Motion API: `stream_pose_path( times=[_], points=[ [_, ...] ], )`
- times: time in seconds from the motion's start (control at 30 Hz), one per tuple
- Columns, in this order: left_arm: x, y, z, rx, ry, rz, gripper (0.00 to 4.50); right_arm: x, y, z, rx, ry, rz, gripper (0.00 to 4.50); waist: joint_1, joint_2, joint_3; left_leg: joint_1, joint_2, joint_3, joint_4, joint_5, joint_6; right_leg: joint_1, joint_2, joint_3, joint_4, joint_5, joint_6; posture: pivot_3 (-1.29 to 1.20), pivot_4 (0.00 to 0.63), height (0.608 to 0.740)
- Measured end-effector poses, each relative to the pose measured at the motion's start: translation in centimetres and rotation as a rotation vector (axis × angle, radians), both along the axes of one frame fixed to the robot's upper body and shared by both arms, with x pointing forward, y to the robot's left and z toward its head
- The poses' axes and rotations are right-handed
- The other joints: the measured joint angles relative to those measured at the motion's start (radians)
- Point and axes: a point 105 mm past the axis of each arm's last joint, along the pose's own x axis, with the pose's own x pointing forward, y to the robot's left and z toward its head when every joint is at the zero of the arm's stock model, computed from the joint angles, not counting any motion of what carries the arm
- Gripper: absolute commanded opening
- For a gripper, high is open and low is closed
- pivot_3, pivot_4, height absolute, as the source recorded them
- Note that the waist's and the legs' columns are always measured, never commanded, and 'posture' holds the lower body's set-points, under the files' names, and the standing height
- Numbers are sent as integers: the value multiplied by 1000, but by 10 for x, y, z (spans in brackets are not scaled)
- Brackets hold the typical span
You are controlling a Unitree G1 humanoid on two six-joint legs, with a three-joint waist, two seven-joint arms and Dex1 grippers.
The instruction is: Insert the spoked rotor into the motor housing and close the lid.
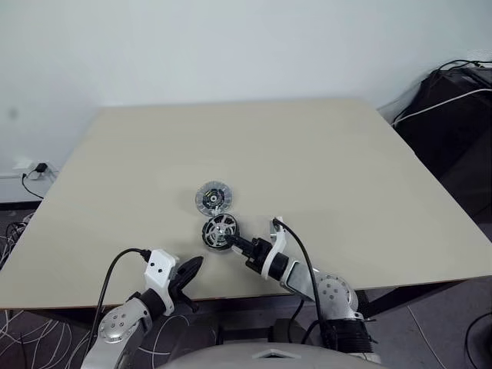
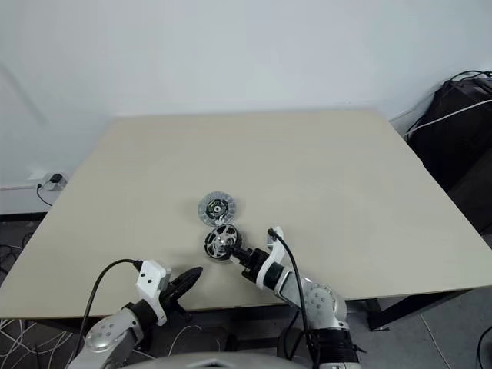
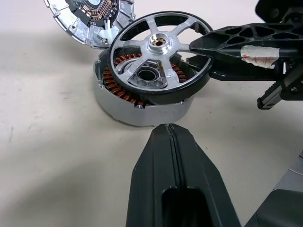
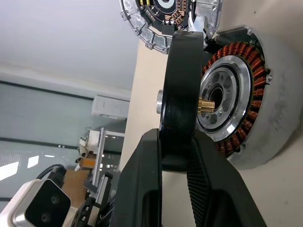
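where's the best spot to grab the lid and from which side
Take the lid across its rim, coming from above: it lies flat on the table, board face up. Use the far edge, since the near edge sits close against the housing, where the right gripper holds the rotor.

You had no readable text, label, brand or number anywhere in these views. The strip of pale tape [image 3: 258, 53] on one of the right gripper's fingers carried only faint red marks, too smudged to make out as letters, and the lid's [image 3: 90, 16] circuit board showed no legible print.
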Motion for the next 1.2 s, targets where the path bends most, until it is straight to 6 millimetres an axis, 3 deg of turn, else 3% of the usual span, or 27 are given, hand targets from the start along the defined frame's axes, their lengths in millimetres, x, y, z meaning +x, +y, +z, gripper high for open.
stream_pose_path(
  times=[0.23, 0.9, 1.2],
  points=[
    [1, -1, 2, -4, -13, 0, 0, 7, 5, 9, 13, -33, 15, 398, 0, 0, 0, 0, 0, 0, 0, 0, 0, 0, 0, 0, 0, 0, 0, 0, 0, 740],
    [-3, 2, -4, -8, -24, -5, 0, 8, 16, -1, 4, -8, 59, 398, 0, 0, 0, 0, 0, 0, 0, 0, 0, 0, 1, 0, 0, 0, 0, 0, 0, 740],
    [-5, 4, -9, -7, -13, 3, 0, 15, 14, 4, 7, -29, 46, 3339, -1, 0, 0, 1, 0, 0, 0, 0, 0, 0, 2, 0, 0, 1, 0, 0, 0, 740]
  ],
)
